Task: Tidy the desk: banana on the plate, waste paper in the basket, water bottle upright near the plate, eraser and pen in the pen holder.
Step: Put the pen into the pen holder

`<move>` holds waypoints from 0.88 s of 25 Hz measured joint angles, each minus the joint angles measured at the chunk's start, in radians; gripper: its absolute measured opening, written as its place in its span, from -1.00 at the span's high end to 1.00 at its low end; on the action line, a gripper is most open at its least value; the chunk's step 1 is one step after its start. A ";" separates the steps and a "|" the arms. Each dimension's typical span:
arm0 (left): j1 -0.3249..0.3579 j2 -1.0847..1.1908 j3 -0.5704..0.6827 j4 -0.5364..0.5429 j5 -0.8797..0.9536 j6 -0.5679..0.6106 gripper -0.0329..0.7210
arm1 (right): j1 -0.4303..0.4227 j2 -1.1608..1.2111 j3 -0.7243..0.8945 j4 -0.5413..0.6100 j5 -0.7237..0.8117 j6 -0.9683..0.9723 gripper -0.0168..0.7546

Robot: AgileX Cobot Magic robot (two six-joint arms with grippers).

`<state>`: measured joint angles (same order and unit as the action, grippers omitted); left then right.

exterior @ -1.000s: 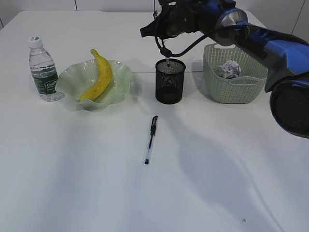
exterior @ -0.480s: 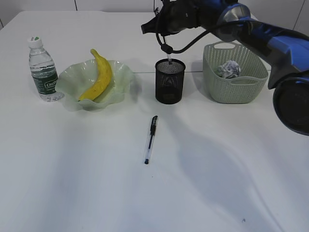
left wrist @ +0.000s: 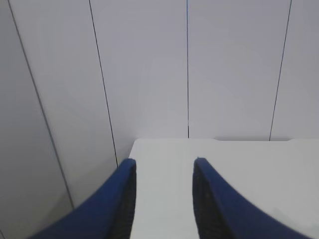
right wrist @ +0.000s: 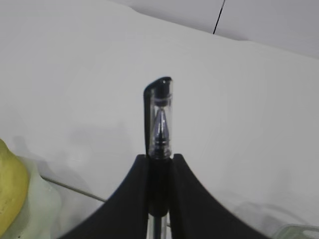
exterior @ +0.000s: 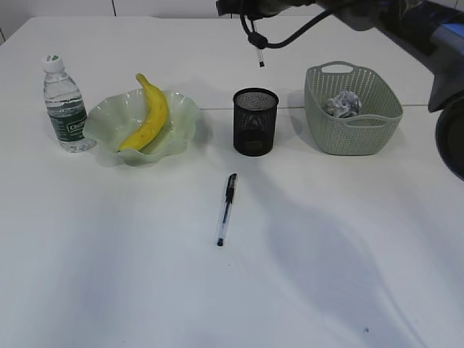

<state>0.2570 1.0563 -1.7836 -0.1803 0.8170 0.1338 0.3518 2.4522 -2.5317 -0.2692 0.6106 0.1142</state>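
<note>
We see a plain white surface. On it a curved yellow banana lies in a pale green glassy plate with a ruffled rim. A clear bottle, white-capped and green-labelled, stands upright just left of the plate. A black mesh holder sits mid-surface, with something pale faintly visible low inside it. To its right, crumpled paper rests in the sage woven-pattern basket. One clear-barrelled pen lies flat in front of the holder. The right tool pinches a second pen, its uncapped end hanging high above the holder. The left tool stands part open, empty, facing a panelled wall.
</note>
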 joint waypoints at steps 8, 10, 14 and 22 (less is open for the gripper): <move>0.000 0.026 0.000 -0.019 -0.024 0.000 0.22 | 0.000 -0.144 0.000 0.000 0.007 0.000 0.80; 0.000 0.038 0.000 -0.024 -0.025 0.000 0.22 | 0.000 -0.185 0.000 0.000 0.011 -0.010 0.80; 0.000 0.064 0.000 -0.038 -0.035 0.000 0.22 | 0.000 -0.277 0.000 0.000 0.029 -0.019 0.80; 0.000 0.097 0.000 -0.075 -0.079 0.000 0.22 | 0.000 -0.435 0.000 0.000 0.058 -0.024 0.80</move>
<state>0.2570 1.1530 -1.7836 -0.2552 0.7379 0.1338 0.3518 2.0172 -2.5317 -0.2692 0.6686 0.0902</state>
